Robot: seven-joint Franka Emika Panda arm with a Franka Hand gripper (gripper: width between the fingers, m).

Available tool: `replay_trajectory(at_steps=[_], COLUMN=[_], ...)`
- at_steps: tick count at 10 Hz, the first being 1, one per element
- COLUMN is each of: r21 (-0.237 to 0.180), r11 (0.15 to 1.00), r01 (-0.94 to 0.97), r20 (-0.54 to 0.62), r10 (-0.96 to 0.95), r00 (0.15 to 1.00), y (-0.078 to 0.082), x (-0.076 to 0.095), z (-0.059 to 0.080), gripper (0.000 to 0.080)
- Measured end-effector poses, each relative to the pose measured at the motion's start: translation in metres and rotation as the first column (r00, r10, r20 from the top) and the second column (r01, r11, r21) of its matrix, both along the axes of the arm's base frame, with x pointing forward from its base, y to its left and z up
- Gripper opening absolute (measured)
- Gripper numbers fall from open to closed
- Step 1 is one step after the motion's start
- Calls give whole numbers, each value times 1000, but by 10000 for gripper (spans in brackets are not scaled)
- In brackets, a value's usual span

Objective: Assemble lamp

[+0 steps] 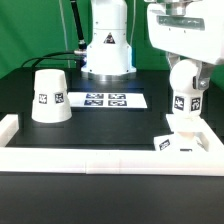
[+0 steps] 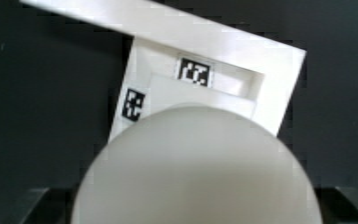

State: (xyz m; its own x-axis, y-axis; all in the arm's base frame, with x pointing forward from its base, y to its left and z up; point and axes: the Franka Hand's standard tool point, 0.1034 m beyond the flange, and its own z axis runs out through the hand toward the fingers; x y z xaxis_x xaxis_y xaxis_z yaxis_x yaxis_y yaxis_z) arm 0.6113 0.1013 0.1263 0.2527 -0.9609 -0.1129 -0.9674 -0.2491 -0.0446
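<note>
My gripper (image 1: 187, 78) is shut on the round white bulb (image 1: 186, 92) at the exterior view's right and holds it upright. The bulb's short neck reaches down to the top of the blocky white base (image 1: 186, 142), which lies against the border rail. I cannot tell whether the neck is seated. In the wrist view the bulb (image 2: 194, 160) fills the lower middle, with the tagged base (image 2: 220, 72) beyond it and my dark fingers (image 2: 39, 205) at its sides. The cup-shaped shade (image 1: 50, 96) stands mouth down at the exterior view's left, away from the gripper.
The marker board (image 1: 106, 100) lies flat at the table's middle, in front of the arm's pedestal (image 1: 107, 50). The long white border rail (image 1: 100, 158) runs along the front edge and turns up at both ends. The table is black.
</note>
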Motion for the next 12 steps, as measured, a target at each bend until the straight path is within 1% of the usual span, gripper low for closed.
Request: replay_trajectory(at_steps=[1,2,4,5,7,8,9,11,12], r21=[-1,-3,-4,-11,-21,-28,-34,-47,-55], r11=[999,994,987,959,874,819,778,666,593], r01=[-45,-111,-163,-285,-485,-573,-628,-744,-803], r20=[10,16,18,29,45,54,60,73,71], r10=[45,111,163,285,486,573,629,745,805], r00=[999,994,986,958,873,818,775,663,589], y=[0,0,6,7,8,6,4,4,4], x=[1,1,0,-1,-2,-2,-2,-2,-2], z=[0,-1,-4,-6,-9,-10,-10,-10,-10], gripper=[592,678,698,698,699,699,699,699,699])
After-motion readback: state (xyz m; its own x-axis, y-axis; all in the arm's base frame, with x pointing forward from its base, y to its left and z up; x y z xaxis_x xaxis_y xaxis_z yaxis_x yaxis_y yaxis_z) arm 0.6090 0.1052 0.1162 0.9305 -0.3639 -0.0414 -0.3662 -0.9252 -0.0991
